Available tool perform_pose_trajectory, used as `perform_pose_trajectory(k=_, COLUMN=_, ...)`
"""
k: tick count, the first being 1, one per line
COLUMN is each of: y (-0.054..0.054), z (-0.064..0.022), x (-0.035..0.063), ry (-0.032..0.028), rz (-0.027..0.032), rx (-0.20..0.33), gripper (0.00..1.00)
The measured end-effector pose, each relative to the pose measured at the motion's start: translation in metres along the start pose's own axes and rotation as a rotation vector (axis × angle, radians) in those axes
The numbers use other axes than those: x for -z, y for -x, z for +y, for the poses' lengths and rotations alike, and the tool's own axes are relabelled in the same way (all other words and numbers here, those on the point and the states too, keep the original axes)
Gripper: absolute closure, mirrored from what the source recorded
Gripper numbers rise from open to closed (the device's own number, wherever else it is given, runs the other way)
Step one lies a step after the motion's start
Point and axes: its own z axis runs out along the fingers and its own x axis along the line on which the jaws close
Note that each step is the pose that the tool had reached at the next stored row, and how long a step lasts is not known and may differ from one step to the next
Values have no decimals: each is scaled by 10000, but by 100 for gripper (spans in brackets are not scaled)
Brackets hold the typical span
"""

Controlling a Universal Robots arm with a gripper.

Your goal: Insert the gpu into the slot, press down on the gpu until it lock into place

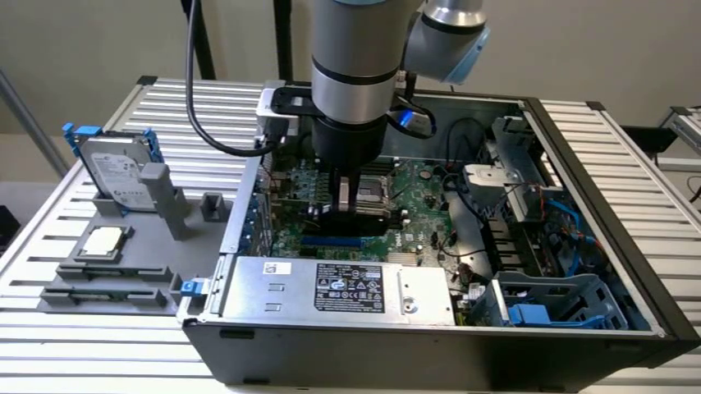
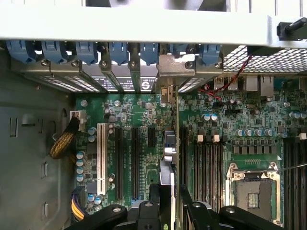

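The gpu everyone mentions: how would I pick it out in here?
Look inside the open computer case, over the green motherboard, at the robot's gripper. The gpu is the thin black card gripped on edge there, unlike the silver labelled box nearby.

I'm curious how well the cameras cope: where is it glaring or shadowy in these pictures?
Exterior view: even room light, a sheen on the power supply box, the gpu in the hand shaded under the arm. Wrist view: the case rim glares white, the board evenly lit, the case wall dim.
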Motion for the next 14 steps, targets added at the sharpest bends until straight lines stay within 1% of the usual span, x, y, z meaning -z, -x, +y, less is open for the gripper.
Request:
perform_pose_trajectory(k=7, y=-1, z=-1, x=-47, ry=31, rz=-1, rx=-5, gripper=74)
perform_pose_trajectory(k=12, y=-3, z=0, x=-79, ry=85, rz=1, rx=-10, gripper=74)
perform_pose_trajectory(k=14, y=-4, z=0, x=-88, ry=96, rz=3, rx=-10, gripper=74)
